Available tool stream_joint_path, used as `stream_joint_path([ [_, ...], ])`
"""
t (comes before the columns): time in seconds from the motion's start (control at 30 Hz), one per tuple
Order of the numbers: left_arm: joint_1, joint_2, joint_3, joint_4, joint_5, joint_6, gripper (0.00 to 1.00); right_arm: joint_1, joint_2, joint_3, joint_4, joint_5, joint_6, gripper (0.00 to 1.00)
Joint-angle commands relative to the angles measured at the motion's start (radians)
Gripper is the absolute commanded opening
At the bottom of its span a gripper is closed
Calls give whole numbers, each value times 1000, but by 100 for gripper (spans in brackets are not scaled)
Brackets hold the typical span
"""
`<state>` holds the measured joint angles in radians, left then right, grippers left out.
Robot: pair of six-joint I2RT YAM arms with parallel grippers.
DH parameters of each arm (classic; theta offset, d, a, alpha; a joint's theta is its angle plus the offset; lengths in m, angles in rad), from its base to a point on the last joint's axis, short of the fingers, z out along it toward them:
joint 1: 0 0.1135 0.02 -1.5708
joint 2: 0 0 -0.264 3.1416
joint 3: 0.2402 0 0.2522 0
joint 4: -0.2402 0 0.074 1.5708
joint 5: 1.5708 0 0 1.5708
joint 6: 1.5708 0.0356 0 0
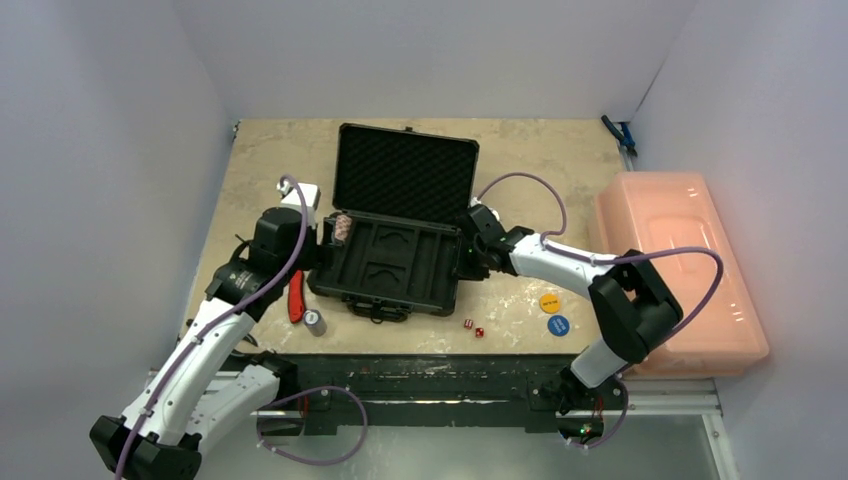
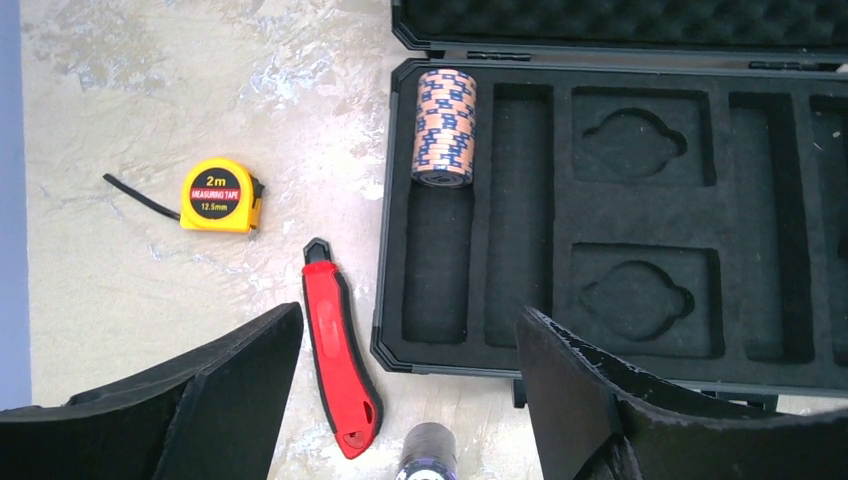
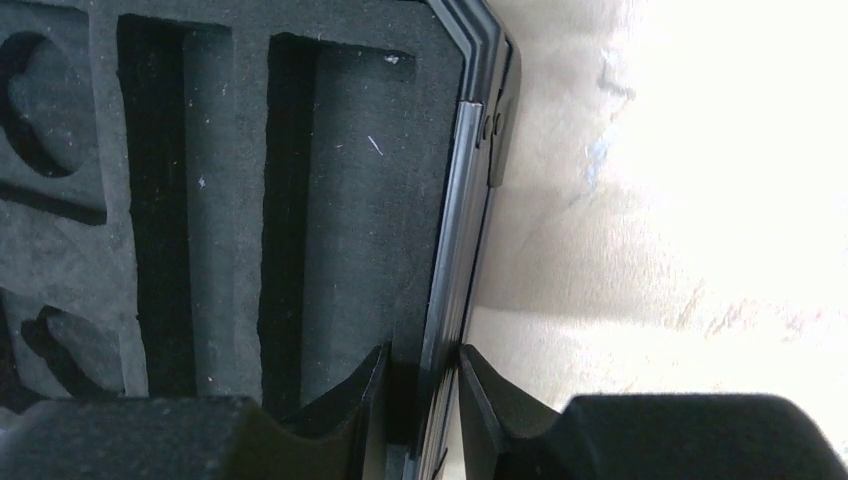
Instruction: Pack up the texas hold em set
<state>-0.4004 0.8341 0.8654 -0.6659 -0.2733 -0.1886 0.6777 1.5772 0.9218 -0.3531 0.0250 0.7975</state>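
Note:
The black briefcase (image 1: pixel 392 262) lies open mid-table, its foam lid (image 1: pixel 405 170) upright. A pink and blue chip stack (image 2: pixel 444 127) lies in the tray's leftmost slot (image 1: pixel 342 227). My left gripper (image 2: pixel 408 330) is open and empty above the case's near left corner. A grey can stands on the table in front of it (image 2: pixel 428 455). My right gripper (image 3: pixel 425 370) is shut on the case's right wall (image 3: pixel 470 180), one finger inside and one outside. Two red dice (image 1: pixel 473 327), a yellow disc (image 1: pixel 550 301) and a blue disc (image 1: pixel 557 325) lie right of the case.
A red-handled knife (image 2: pixel 338 350) lies beside the case's left edge. A yellow tape measure (image 2: pixel 220 195) sits further left. A large pink bin (image 1: pixel 680 265) stands at the table's right edge. A blue clamp (image 1: pixel 620 133) lies at the back right corner.

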Motion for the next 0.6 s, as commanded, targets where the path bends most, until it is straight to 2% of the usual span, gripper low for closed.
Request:
stream_joint_path([
  [0.0,3,6,-1,38,16,22,78,-4,73,80,14,103,16,19],
  [0.27,3,23,-1,47,17,30,77,-61,197,206,11,154,-5,1],
  [0.43,3,32,-4,48,17,35,76,-95,229,213,37,177,-28,0],
  [0.57,3,38,-5,50,18,38,76,-115,189,145,60,193,-32,0],
])
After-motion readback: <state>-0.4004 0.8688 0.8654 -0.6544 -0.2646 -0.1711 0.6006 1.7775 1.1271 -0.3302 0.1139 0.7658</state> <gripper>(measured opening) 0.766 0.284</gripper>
